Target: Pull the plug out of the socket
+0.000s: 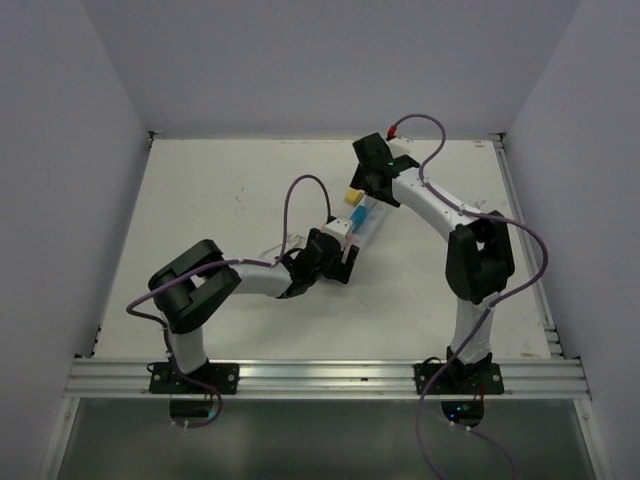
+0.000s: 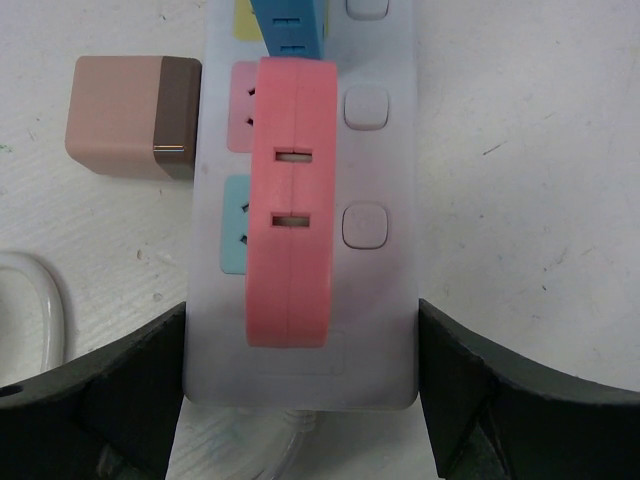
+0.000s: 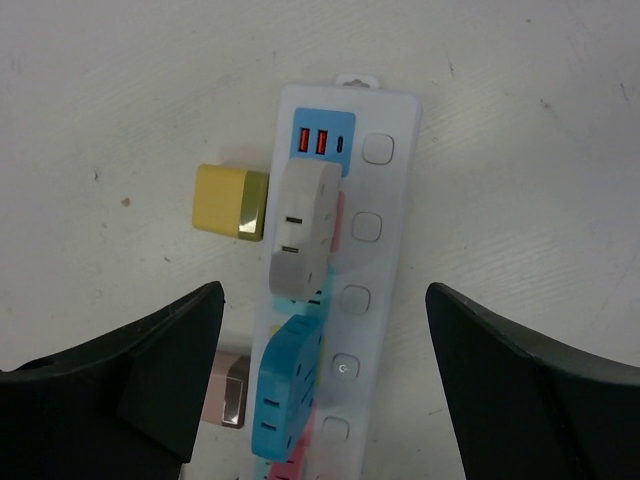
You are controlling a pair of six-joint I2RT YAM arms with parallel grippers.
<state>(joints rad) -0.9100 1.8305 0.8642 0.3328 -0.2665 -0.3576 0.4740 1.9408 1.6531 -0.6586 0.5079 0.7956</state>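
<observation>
Left gripper straddles the cord end of the socket. Its jaws are spread wide but sit flush against both long sides, so I reckon it's clamped to stop the strip lifting. The socket lies between my two grippers. I count three plugs seated on it: pink plug, blue plug, grey plug. Two loose cubes sit beside it. Right gripper hangs over the socket's far end, jaws wide and holding nothing, with the blue plug between them.
</observation>
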